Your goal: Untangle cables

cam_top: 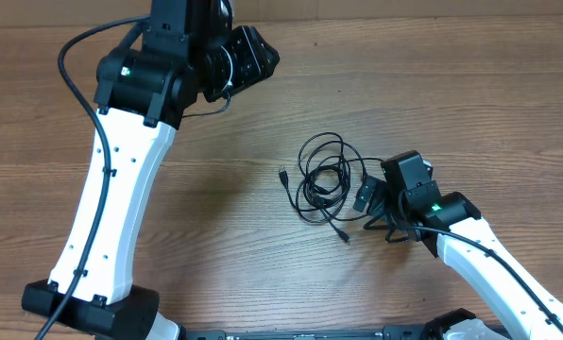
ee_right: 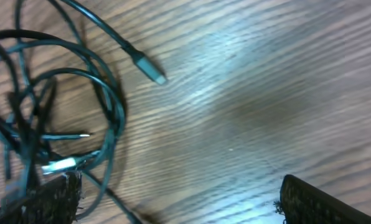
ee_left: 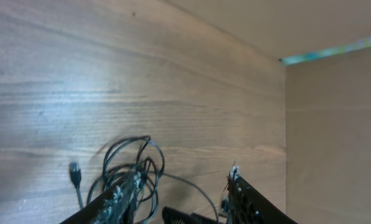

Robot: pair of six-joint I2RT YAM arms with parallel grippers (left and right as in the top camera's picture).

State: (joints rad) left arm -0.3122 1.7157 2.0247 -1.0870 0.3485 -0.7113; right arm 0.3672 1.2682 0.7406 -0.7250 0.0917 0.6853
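We count one tangled bundle of cables (cam_top: 317,189) on surface (cam_top: 215,217), centre-right (separate cords uncountable), two plug ends (cam_top: 281,175) sticking out. Two pincers: left pincer (ee_left: 184,177) parted, empty, well apart from bundle; right pincer (ee_right: 179,193) spread wide, just beside bundle.

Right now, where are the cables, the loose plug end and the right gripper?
cables (cam_top: 320,185): overhead view, tangled middle of the bundle.
loose plug end (ee_right: 149,70): right wrist view, connector body.
right gripper (ee_right: 176,185): right wrist view, midway between fingertips.
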